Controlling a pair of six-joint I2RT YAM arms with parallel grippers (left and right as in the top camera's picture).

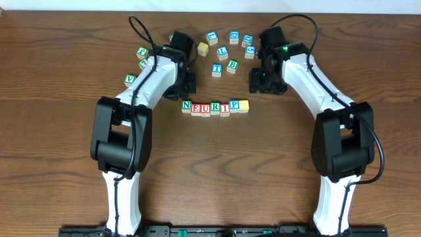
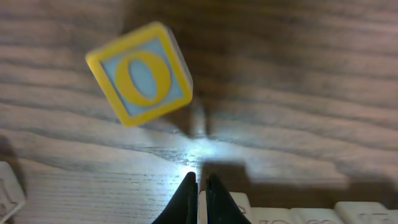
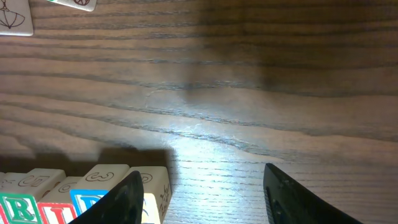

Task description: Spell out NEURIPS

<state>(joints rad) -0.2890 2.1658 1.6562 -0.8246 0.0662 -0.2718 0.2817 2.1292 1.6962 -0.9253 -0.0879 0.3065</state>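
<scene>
A row of seven small wooden alphabet cubes [image 1: 215, 106] is laid at the middle of the dark wooden table [image 1: 66, 184], each cube touching the next. From overhead it is read as green N [image 1: 187, 105], red E [image 1: 196, 107], red U [image 1: 205, 107], green R [image 1: 214, 107], red I [image 1: 224, 106], blue P [image 1: 234, 105] and a plain yellow-topped cube [image 1: 244, 105]. Whether an S is carried on another face of that last cube cannot be told.

The left gripper [image 1: 189, 84] is held at about 10 o'clock of the row, its jaws pressed together on nothing. A yellow-framed wooden cube lettered O [image 2: 138, 73] is seen beyond its tips, apart from them. The right gripper [image 3: 202, 180] is held at 2 o'clock of the row, roughly half spread and empty. Loose lettered cubes [image 1: 223, 49] are scattered in an arc at 12 o'clock.

The cubes are judged light, rigid and smooth-painted, liable to slide or tip if nudged. Since neighbours touch, a cube would best be taken from above by its faces toward 12 and 6 o'clock.
</scene>
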